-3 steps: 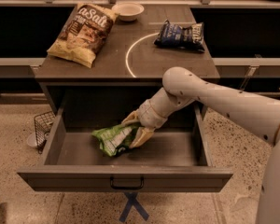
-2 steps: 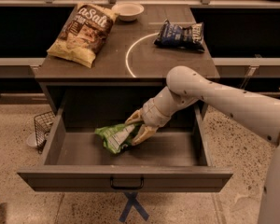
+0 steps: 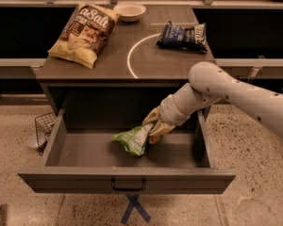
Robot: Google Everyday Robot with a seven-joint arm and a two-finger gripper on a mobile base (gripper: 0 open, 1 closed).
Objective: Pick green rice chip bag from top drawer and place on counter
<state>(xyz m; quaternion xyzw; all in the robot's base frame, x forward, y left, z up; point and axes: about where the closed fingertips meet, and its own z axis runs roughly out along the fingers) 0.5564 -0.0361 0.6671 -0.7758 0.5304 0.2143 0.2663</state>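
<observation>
One green rice chip bag [image 3: 132, 139] lies crumpled near the middle of the open top drawer [image 3: 75, 182], a little toward its right wall as I see it from my remote station. The gripper [image 3: 152, 127] I am running is down inside the drawer, just right of the bag, and its tan fingers [image 3: 152, 117] are clenched on the bag's upper right edge. I cannot tell whether the bag's underside touches the drawer floor or hangs just above it. The white arm [image 3: 236, 91] reaches into the drawer from over its right wall. A small black handle [image 3: 128, 186] is centred on the drawer's front panel.

Above and behind the drawer, the table [image 3: 108, 62] carries a thin white arc [image 3: 132, 55] over the drawer's middle. A large tan chip bag [image 3: 82, 34] lies over the drawer's left half, a dark blue bag [image 3: 181, 36] over its right half, and a white bowl [image 3: 129, 12] sits farthest back from the drawer. On the floor, a wire basket [image 3: 43, 128] stands just beside the drawer's left wall, and a blue tape cross [image 3: 134, 208] lies below the drawer's front.
</observation>
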